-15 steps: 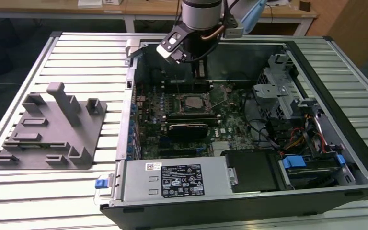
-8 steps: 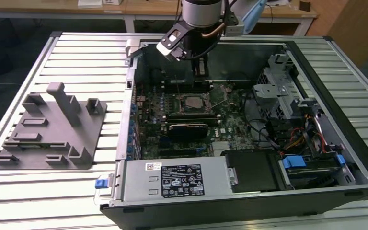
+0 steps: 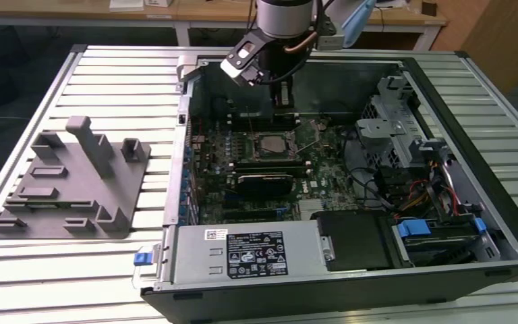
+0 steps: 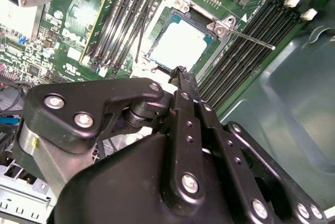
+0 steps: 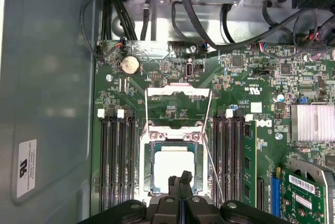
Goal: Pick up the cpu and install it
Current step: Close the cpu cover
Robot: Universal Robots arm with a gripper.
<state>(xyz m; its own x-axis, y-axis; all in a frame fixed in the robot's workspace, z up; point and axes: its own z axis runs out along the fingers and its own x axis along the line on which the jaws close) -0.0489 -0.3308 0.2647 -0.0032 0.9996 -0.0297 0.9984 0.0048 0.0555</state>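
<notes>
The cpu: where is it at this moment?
In both wrist views the cpu lies in the open motherboard socket, between the two banks of memory slots, with the gripper close above its edge.

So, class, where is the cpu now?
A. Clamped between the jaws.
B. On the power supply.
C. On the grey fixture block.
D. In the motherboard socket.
D: in the first wrist view the cpu lies flat in the open socket.
</notes>
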